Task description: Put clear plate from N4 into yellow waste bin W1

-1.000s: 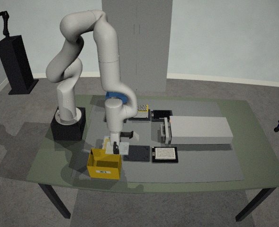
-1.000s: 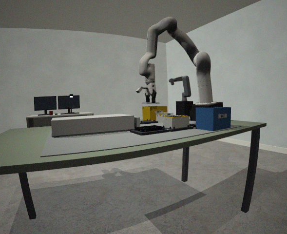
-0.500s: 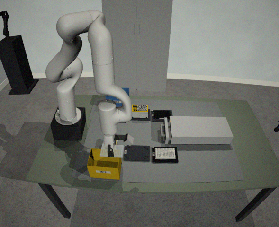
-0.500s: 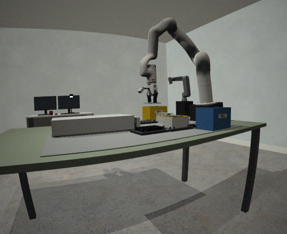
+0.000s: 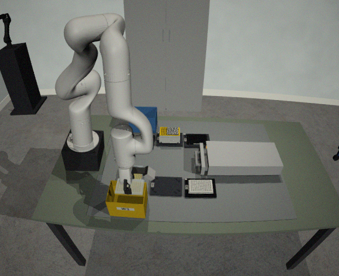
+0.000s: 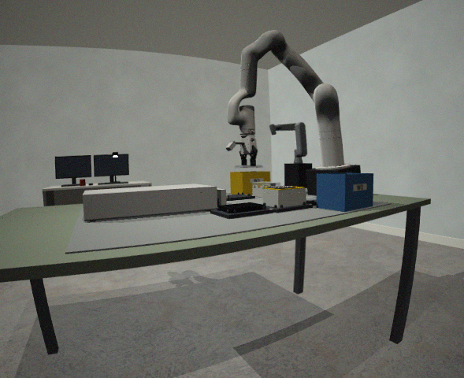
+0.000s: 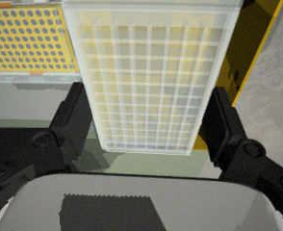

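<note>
My gripper (image 7: 147, 100) is shut on the clear plate (image 7: 151, 72), a see-through well plate gripped by its two long sides. It hangs level above the open top of the yellow waste bin W1 (image 5: 126, 200), which stands upright at the bench's front left. In the top view the plate (image 5: 130, 187) covers only the back part of the bin's mouth, with the gripper (image 5: 127, 188) over it. In the exterior view the plate (image 6: 248, 165) sits just above the bin's rim (image 6: 250, 181). The empty dark nest N4 (image 5: 166, 186) lies right of the bin.
A tip box with a yellow grid top (image 7: 28, 40) lies just behind the bin. A white plate sits in a nest (image 5: 200, 187) further right. The cooler CD (image 5: 241, 157), another tip box (image 5: 169, 135) and the blue bin (image 5: 148, 118) stand behind.
</note>
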Controlling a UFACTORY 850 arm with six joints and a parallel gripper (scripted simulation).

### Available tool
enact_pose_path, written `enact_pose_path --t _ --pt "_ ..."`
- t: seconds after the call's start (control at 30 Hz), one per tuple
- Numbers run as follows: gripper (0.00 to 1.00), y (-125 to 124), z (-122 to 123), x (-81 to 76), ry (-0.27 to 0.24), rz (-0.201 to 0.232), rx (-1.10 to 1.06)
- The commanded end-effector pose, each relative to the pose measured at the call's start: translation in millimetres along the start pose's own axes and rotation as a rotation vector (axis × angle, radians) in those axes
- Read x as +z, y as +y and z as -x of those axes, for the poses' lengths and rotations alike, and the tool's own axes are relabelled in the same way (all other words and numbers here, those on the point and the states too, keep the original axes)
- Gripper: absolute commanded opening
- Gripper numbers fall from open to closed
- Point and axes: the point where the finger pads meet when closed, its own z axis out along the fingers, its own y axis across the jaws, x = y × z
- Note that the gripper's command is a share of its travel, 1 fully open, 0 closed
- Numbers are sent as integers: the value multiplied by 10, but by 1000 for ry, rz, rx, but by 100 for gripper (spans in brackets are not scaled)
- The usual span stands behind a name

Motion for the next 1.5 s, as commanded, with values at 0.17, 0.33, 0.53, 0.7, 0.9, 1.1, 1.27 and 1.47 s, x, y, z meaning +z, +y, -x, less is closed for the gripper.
enact_pose_path --t 0.17,0.33,0.53,0.7,0.9,1.1,1.27,1.47 --pt "0 142 171 -3 10 1 -1" --pt "0 142 171 -3 10 1 -1" --pt "0 142 171 -2 10 1 -1" --pt "0 142 171 -3 10 1 -1" --pt "0 142 171 -3 10 1 -1" --pt "100 142 171 -3 10 1 -1" --pt "100 142 171 -3 10 1 -1" --pt "100 142 171 -3 10 1 -1"
